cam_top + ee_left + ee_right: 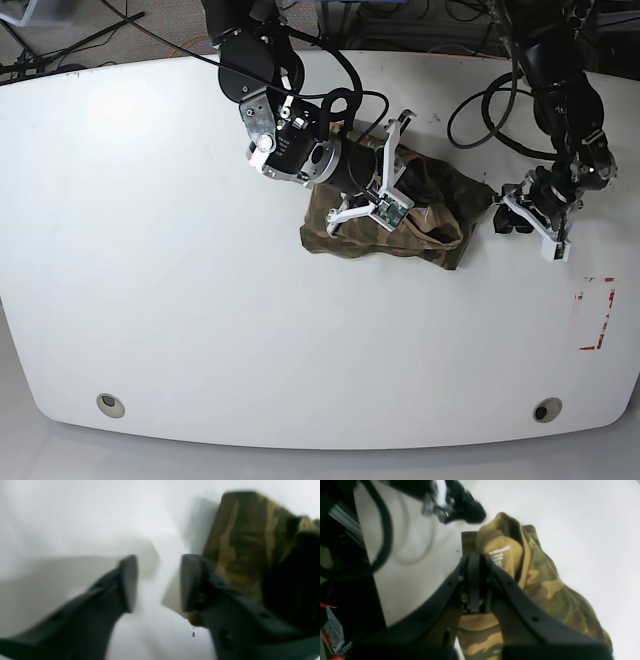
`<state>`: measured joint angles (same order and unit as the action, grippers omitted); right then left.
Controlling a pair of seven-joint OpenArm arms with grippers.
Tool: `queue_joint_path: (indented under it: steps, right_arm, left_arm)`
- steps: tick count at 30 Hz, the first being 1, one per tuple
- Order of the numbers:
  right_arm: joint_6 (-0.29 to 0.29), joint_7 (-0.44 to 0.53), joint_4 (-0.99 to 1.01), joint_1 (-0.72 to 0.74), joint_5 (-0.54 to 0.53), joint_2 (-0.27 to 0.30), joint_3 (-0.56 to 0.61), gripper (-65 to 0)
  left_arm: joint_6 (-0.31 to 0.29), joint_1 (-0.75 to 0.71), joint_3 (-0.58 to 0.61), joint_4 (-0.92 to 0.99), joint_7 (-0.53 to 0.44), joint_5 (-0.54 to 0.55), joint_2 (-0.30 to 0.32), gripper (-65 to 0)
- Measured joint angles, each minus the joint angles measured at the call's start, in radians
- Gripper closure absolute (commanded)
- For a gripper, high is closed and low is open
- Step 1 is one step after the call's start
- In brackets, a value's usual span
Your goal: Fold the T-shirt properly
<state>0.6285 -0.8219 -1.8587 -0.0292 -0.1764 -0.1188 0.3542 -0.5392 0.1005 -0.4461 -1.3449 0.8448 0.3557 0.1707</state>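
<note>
The T-shirt (400,222) lies bunched in a rumpled heap on the white desk (150,250), right of centre and toward the far edge, its camouflage of olive, brown and tan patches creased into soft folds. The right wrist view shows a tan inner face of the cloth with small white printed lettering, turned outward near the collar. The right gripper (473,580) has its jaws pressed together on a fold of that tan cloth, the shirt spreading away below and to the right of them. The left gripper (158,582) stands with its jaws apart and nothing between them, only bare desk in the gap; the shirt's edge lies just beside and behind one finger (192,582). In the base view the right arm (290,140) reaches over the heap and hides its far-left part, while the left arm hangs just off the shirt's right end. Black cables (480,110) loop on the desk behind the shirt. Only the base view shows red tape marks (595,310) near the desk's right edge and two round holes (111,404) along its near edge. The left wrist view is blurred.
</note>
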Motion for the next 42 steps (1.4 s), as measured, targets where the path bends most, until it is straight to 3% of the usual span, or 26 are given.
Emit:
queue_joint_path:
  steps: [6, 15, 28, 35, 42]
  right_arm:
    - [0.0, 0.002, 0.0, -0.001, 0.003, 0.0, 0.0, 0.0]
    - [-0.004, -0.002, 0.0, 0.004, 0.004, -0.004, 0.006, 0.0]
    - [-0.008, 0.03, 0.121, 0.073, 0.008, -0.025, 0.006, 0.0]
    - [-0.008, 0.115, 0.263, 0.088, 0.004, -0.022, 0.006, 0.0]
    - [-0.011, 0.119, 0.309, 0.101, 0.007, -0.022, 0.031, -1.7]
  left_arm:
    - [-0.019, 0.028, 0.0, 0.058, -0.001, -0.004, -0.029, -8.6]
    - [-0.019, 0.023, 0.16, 0.096, -0.072, 0.019, -0.034, -8.5]
    - [-0.026, -0.138, 0.165, -0.052, -0.101, 0.047, -0.052, -8.5]
    - [-0.027, -0.151, 0.165, -0.077, -0.089, 0.045, -0.054, -8.5]
    - [-0.026, -0.159, 0.165, -0.079, -0.082, 0.085, -0.063, -8.6]
